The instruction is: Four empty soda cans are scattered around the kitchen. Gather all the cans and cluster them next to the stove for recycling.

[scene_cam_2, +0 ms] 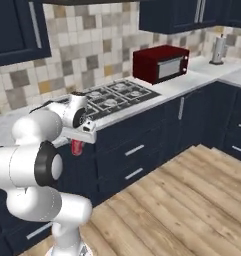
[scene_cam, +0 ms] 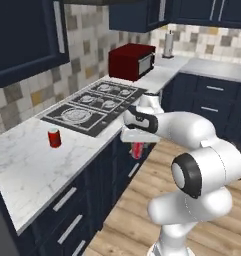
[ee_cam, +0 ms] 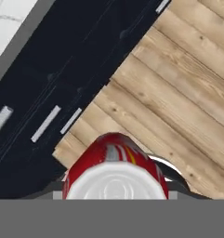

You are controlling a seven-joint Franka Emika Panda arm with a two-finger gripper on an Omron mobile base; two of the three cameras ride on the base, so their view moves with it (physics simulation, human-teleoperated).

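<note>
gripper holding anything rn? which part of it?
Yes: a red soda can, hanging below the gripper beside the counter edge. The jaws close on its sides near the silvery top end; the exact contact spots are hidden.

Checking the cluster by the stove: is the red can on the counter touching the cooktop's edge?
Apart. In the left base view the red can stands on white marble with a plain strip of counter between it and the stove.
</note>
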